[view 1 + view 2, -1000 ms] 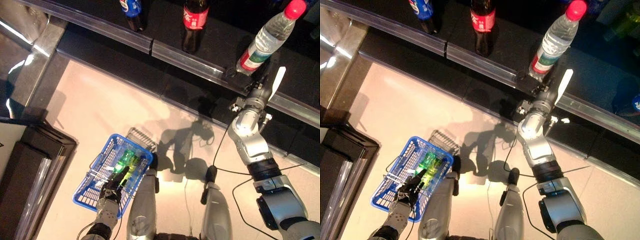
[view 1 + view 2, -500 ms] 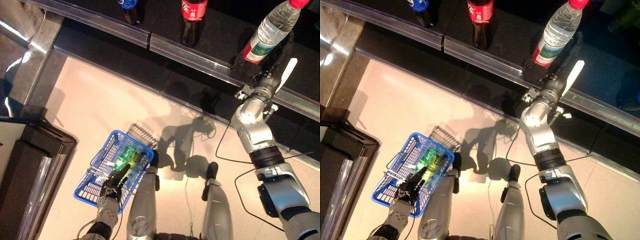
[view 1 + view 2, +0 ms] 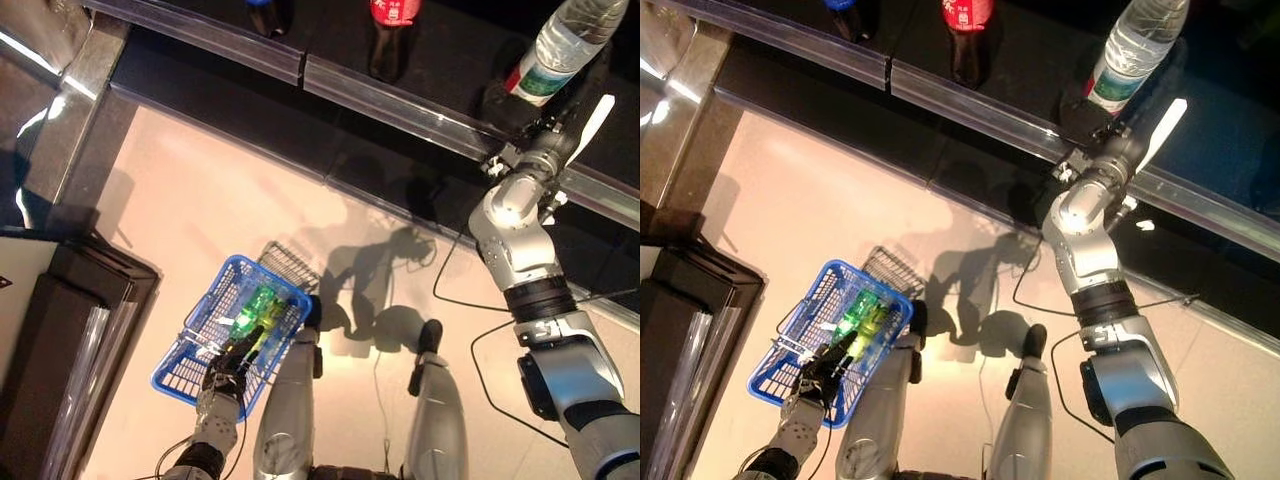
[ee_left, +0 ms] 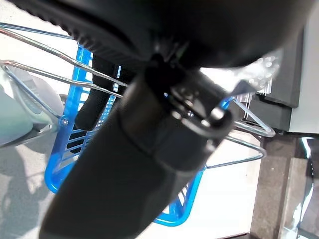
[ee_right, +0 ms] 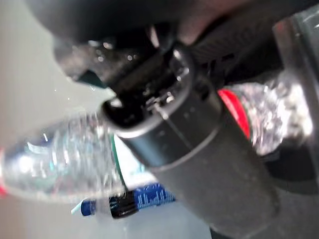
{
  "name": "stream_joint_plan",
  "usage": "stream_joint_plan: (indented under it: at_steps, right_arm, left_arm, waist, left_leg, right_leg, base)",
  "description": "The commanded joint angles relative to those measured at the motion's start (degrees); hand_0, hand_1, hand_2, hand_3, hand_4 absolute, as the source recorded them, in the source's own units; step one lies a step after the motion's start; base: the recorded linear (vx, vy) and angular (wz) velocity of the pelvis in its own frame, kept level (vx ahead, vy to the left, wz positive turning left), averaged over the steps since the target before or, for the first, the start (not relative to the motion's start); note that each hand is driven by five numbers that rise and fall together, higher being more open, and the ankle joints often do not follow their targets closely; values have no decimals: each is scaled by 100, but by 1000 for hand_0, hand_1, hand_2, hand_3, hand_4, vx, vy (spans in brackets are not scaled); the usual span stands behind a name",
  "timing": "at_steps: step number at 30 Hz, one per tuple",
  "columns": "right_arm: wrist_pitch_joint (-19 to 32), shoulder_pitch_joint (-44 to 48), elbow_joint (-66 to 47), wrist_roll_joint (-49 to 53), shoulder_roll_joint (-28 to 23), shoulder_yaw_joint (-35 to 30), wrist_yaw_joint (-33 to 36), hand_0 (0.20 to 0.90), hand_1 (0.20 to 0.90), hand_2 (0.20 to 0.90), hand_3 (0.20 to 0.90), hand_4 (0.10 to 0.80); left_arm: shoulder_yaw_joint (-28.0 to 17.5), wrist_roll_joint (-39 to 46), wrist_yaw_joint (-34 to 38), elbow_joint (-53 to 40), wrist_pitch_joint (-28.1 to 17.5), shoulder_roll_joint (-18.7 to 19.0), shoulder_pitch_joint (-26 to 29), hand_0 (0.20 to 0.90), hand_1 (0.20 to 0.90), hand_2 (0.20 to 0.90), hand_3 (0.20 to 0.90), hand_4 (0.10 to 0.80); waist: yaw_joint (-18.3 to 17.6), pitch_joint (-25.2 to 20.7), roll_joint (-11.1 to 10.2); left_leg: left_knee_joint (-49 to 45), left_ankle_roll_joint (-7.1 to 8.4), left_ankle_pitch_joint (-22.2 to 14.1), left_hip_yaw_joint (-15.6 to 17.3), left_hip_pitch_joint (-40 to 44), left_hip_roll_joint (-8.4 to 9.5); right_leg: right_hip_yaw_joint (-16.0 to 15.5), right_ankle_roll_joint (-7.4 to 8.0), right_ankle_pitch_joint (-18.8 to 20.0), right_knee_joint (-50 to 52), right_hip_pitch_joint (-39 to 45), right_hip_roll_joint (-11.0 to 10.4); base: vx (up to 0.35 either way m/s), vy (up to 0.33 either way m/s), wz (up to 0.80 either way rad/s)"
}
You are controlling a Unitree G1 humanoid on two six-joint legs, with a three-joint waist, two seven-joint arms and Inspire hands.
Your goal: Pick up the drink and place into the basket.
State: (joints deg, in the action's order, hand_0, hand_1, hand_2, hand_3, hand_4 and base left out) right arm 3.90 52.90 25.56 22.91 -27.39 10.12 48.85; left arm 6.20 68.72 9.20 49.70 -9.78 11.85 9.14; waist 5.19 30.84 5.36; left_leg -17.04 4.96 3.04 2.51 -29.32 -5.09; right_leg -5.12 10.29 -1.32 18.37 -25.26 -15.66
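A clear water bottle (image 3: 565, 45) with a red and green label stands on the dark shelf at the back right. My right hand (image 3: 545, 150) is at its base, the white-covered thumb held straight out beside it, fingers open. In the right wrist view the bottle (image 5: 60, 159) lies close past my thumb (image 5: 199, 134). My left hand (image 3: 228, 368) is shut on the wire handles (image 4: 45, 74) of the blue basket (image 3: 205, 345), which hangs low at the left. Green bottles (image 3: 255, 310) lie in it.
A cola bottle (image 3: 390, 30) and a blue-labelled bottle (image 3: 845, 10) stand further left on the shelf. A metal rail (image 3: 400, 100) runs along the shelf's front edge. A dark cabinet (image 3: 60, 330) stands at the left of the pale floor.
The whole view has shifted, so the shelf sits higher in the picture. My right hand has stayed by the bottle's base, reaching a little further in. The basket hangs as before.
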Motion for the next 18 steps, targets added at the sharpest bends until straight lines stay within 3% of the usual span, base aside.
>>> stream_joint_plan:
  at_steps: [1,2,3,4,18]
  right_arm:
    - [369,971,-377,-45,-774,11,-212,900,900,900,900,800]
    - [350,972,-382,-52,-780,33,-238,709,709,709,678,578]
    - [318,1030,-370,-80,-785,61,-226,559,559,559,502,402]
    - [315,1083,-336,-82,-798,98,-238,300,300,300,200,100]
    - [502,1094,-143,212,-858,58,-345,300,300,300,200,100]
  left_arm:
    - [240,49,-233,-525,-166,84,-386,300,300,300,200,100]
    - [260,56,-245,-520,-170,92,-414,300,300,300,200,100]
    - [270,62,-255,-513,-177,94,-401,300,300,300,200,100]
    - [269,67,-271,-518,-173,93,-416,300,300,300,200,100]
    - [287,90,-394,-529,-222,199,-384,300,300,300,200,100]
  waist:
    - [91,-105,156]
    - [92,-105,157]
    - [99,-105,163]
    - [111,-105,173]
    - [117,-105,118]
  left_leg:
    - [-323,-158,-71,-380,-32,111]
    - [-341,-159,-120,-378,-5,116]
    - [-311,-164,-79,-385,-31,129]
    - [-287,-169,-79,-392,-29,144]
    - [-269,-220,-178,-342,-8,176]
  right_leg:
    - [151,-713,45,175,-75,282]
    - [157,-707,4,211,-64,276]
    - [162,-708,48,186,-98,282]
    - [166,-704,51,177,-106,283]
    - [107,-689,20,230,-148,315]
  base:
    - [33,3,2]
    - [0,0,0]
    - [0,0,0]
    - [0,0,0]
    - [-18,-6,0]
